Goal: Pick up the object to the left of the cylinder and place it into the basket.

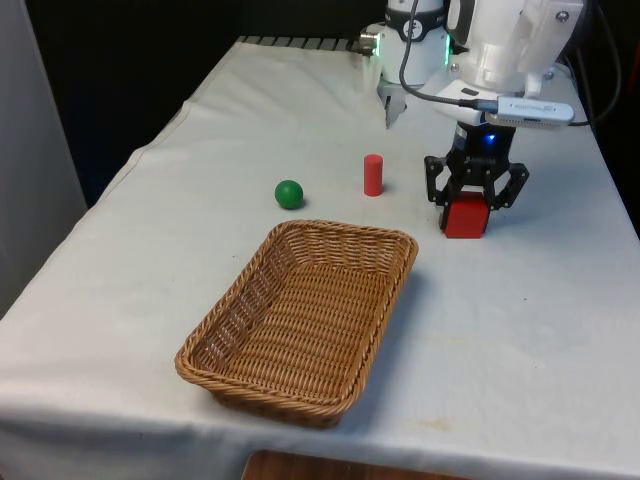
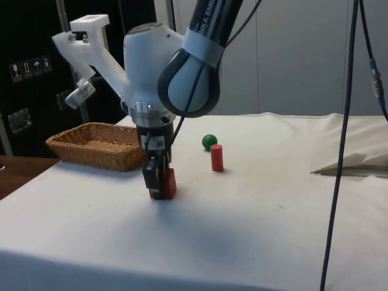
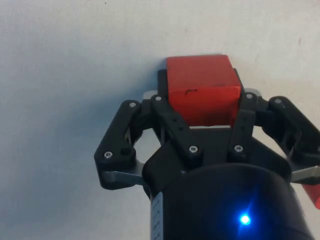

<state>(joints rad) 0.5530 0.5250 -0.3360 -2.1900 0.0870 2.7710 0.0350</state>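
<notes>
A red block point(image 1: 464, 220) sits on the white cloth at the front view's right of an upright red cylinder point(image 1: 373, 175). My gripper point(image 1: 466, 204) comes straight down over the block, with its fingers pressed against two opposite sides. From the side the block point(image 2: 169, 182) rests on the table under the gripper point(image 2: 159, 182). In the wrist view the block point(image 3: 200, 85) fills the space between the fingers of the gripper point(image 3: 202, 107). A green ball point(image 1: 289, 194) lies at the front view's left of the cylinder. The wicker basket point(image 1: 342, 233) stands empty nearer the camera.
From the side the ball point(image 2: 209, 142) and cylinder point(image 2: 217, 157) stand beyond the gripper, and the basket point(image 2: 97, 145) sits off to one side of it. A raised fold in the cloth point(image 2: 351, 162) lies near the robot's base. Black cables point(image 2: 342, 151) hang over the table.
</notes>
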